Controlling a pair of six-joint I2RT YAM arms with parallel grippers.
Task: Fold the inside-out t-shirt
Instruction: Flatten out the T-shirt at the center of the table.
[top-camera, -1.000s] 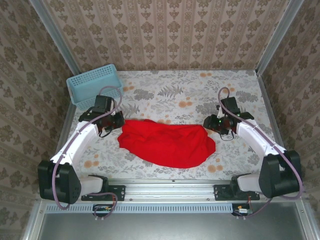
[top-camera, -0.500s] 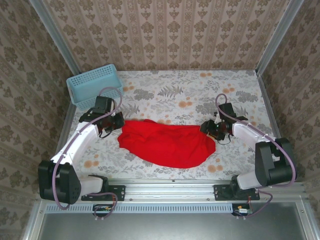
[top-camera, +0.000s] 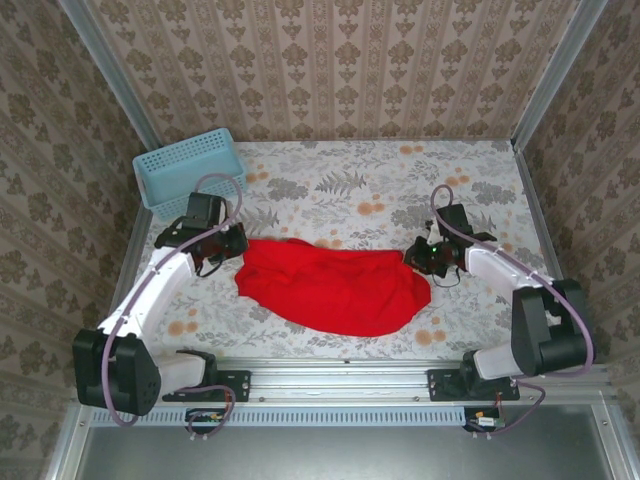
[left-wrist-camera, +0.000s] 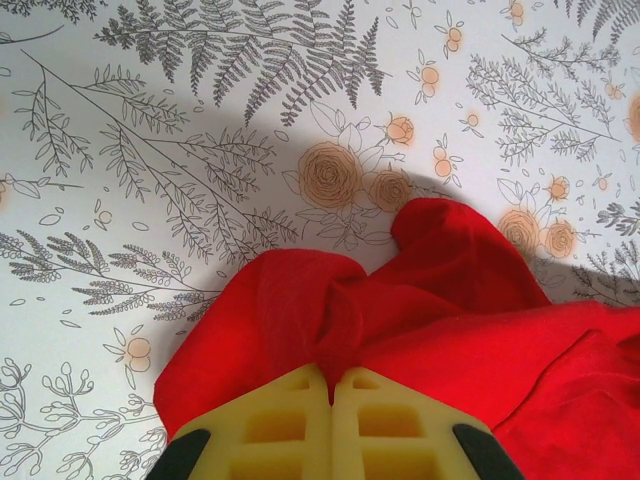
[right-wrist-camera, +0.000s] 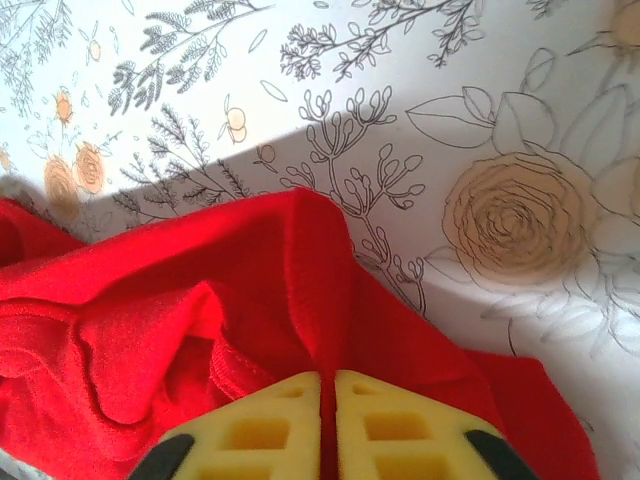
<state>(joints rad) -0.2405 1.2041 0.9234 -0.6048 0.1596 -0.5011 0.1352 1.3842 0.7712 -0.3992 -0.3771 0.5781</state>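
Note:
The inside-out t-shirt (top-camera: 335, 285) lies crumpled in a bright red heap on the floral table, near the front edge. My left gripper (top-camera: 238, 248) sits at its left end, shut on a pinched fold of the red cloth (left-wrist-camera: 350, 330) between the yellow fingers (left-wrist-camera: 270, 425). At the shirt's right end my right gripper (top-camera: 418, 256) is closing on another fold of the t-shirt (right-wrist-camera: 320, 300), the cloth running up between its yellow pads (right-wrist-camera: 390, 430). Seams and a hem show in the right wrist view.
A light blue plastic basket (top-camera: 188, 170) stands at the back left of the table. The patterned tabletop (top-camera: 380, 190) stretches behind the shirt to the back wall. A metal rail (top-camera: 330, 372) runs along the near edge.
My right gripper moved in to the shirt's right end and is closing on the cloth. The left gripper stayed shut on its fold and barely shifted.

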